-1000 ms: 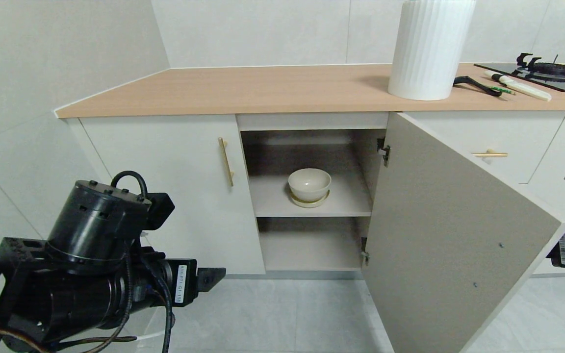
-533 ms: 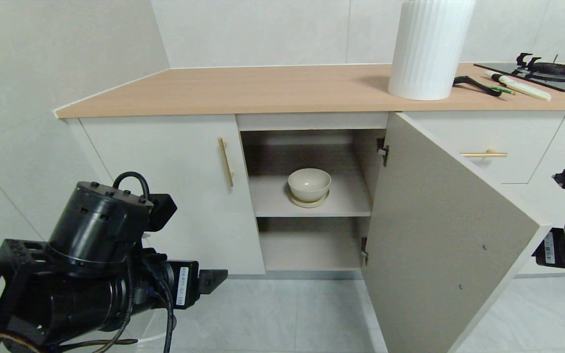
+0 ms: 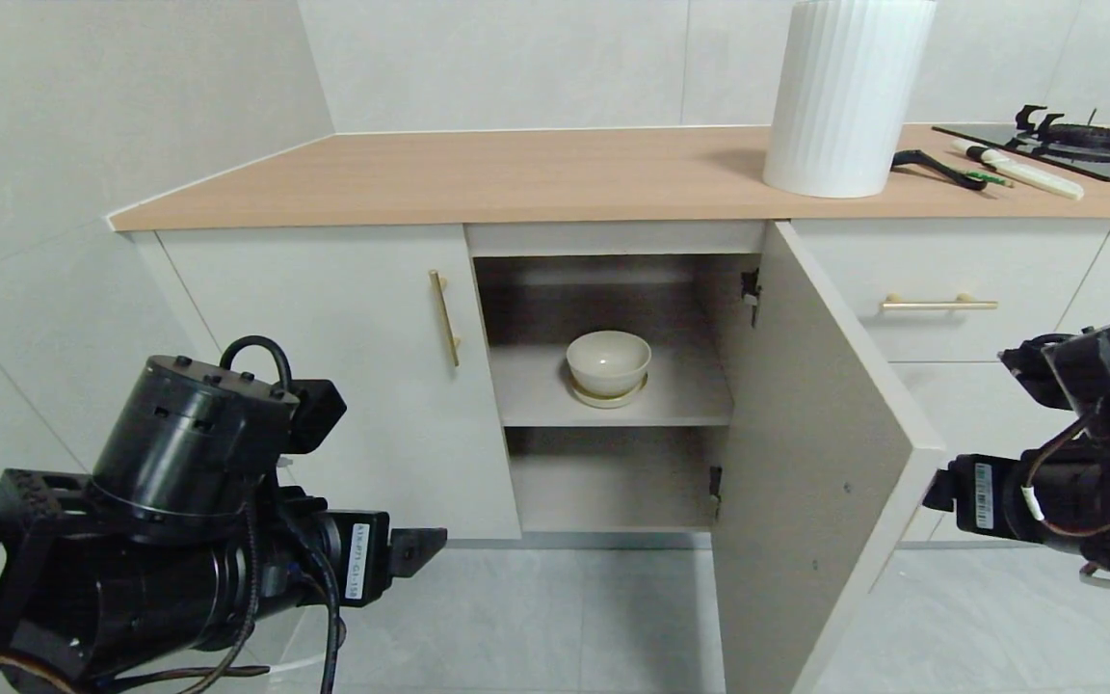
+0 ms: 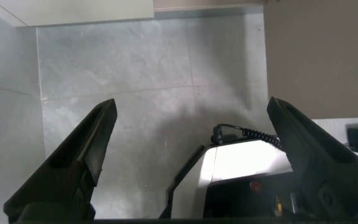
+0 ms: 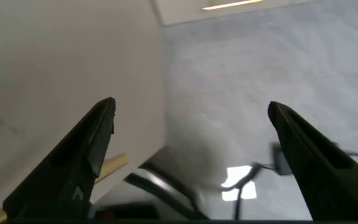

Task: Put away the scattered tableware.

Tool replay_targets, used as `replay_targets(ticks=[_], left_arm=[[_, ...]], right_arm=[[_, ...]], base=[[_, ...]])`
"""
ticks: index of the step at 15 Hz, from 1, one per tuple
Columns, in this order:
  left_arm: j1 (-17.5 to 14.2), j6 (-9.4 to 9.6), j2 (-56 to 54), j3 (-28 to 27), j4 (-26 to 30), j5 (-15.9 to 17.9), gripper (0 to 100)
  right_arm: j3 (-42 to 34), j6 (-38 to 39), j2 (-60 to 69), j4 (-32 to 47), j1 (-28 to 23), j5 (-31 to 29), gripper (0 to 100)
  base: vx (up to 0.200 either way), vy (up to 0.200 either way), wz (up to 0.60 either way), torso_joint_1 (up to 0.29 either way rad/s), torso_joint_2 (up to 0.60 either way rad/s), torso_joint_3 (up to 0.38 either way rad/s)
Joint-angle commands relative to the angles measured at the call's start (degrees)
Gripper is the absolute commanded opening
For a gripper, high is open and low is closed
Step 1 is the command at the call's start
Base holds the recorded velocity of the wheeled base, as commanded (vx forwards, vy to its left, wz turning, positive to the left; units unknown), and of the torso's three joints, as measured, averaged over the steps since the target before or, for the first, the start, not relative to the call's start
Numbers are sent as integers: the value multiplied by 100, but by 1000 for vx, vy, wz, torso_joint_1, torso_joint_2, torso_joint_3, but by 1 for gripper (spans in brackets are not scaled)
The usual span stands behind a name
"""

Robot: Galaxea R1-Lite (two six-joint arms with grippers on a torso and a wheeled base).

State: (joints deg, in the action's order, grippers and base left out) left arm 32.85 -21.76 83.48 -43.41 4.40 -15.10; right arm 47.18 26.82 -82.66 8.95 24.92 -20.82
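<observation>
A cream bowl [image 3: 608, 360] sits on a small plate [image 3: 607, 393] on the upper shelf of the open cabinet [image 3: 603, 410]. The cabinet door [image 3: 815, 453] stands half swung out. My right gripper [image 5: 191, 124] is open and holds nothing; it is just behind the door's outer face [image 5: 61, 81], near the door's free edge. The door's gold handle [image 5: 114, 165] shows beside it. My left gripper [image 4: 191, 124] is open and holds nothing, low over the floor left of the cabinet, with its tip [image 3: 418, 546] pointing right.
On the wooden counter [image 3: 478, 173] stand a tall white ribbed container [image 3: 844, 96], a black-handled utensil [image 3: 936, 166] and a white-handled knife [image 3: 1022, 172], with a gas hob [image 3: 1090, 135] at the far right. A closed door with a gold handle [image 3: 443, 316] is left of the opening.
The cabinet door has swung left toward shut, and my right arm has moved left with it. The left arm has stayed put.
</observation>
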Motion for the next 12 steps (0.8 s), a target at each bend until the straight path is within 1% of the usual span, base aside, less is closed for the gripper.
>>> replay_targets(ticks=[1,2,7,8,9,10,12], left_arm=[[2,-4,-7,-1,-1,-1,100],[2,-4,-16,-1,-1,-1,100],[2,-4,-25,-1,-1,-1,100],[2,-4,-34,-10,-1,-1,100],[2,-12,-34,-10,-1,-1,100],[2,-12,-51,-18,-1,-1,100],[-16,-12,-78,-27,-9,-19,100]], right_arm=[[-104,166,-233,-280,365,-1,100],[-147,218,-259,-447,470,-1,100],[-534,544,-654,-1774,901,43,100],[-675,579,-830,-2231,989,43,100],[-719,579,-865,-2345,1006,43,100],[-833,544,-1006,-2732,1015,69,100],[-771,447,-1173,-3233,1015,359,100]], base=[[0,0,0,0,0,0],[0,0,0,0,0,0],[0,0,0,0,0,0],[0,0,0,0,0,0],[0,0,0,0,0,0],[0,0,0,0,0,0],[0,0,0,0,0,0]])
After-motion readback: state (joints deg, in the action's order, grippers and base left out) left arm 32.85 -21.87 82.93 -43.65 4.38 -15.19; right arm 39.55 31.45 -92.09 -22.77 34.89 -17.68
